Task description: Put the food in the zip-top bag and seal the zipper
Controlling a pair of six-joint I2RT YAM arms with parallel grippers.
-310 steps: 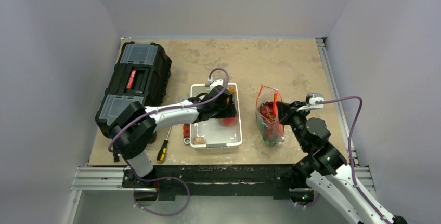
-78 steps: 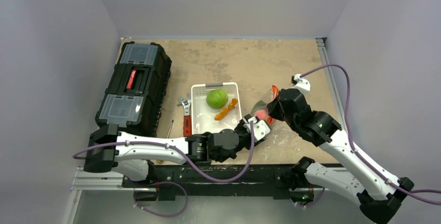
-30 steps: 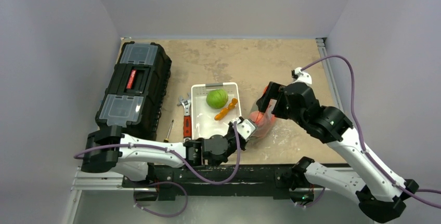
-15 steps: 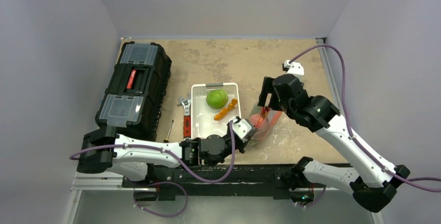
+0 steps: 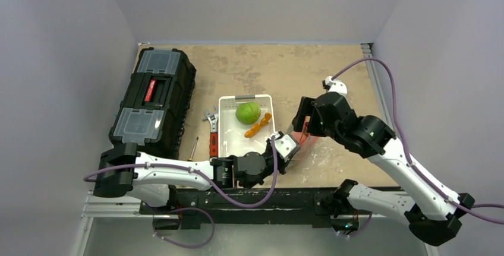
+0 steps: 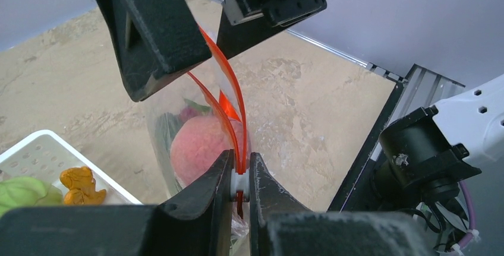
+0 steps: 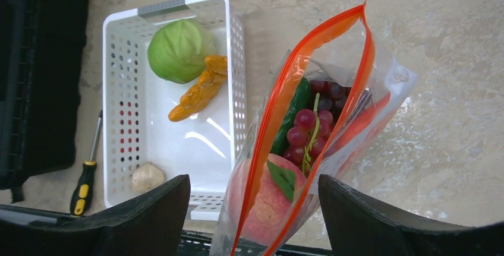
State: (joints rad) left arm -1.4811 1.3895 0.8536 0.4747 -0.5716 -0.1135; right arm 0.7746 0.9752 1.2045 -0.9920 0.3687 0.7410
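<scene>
Left claw (image 6: 239,173) pinches the zipper (image 7: 279,89) end; right claw (image 7: 254,205), spread above, should close squarely on the strip

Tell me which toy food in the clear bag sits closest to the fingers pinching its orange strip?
The pink peach, right beside the left fingers pinching the strip; the purple grapes and green cucumber lie farther along the bag.

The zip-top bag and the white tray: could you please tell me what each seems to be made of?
The zip-top bag looks like thin, soft, glossy clear plastic film: the food shows through and it creases. Its zipper seems a thicker translucent orange plastic strip. The white tray appears rigid moulded plastic, slightly shiny, with rows of holes.
</scene>
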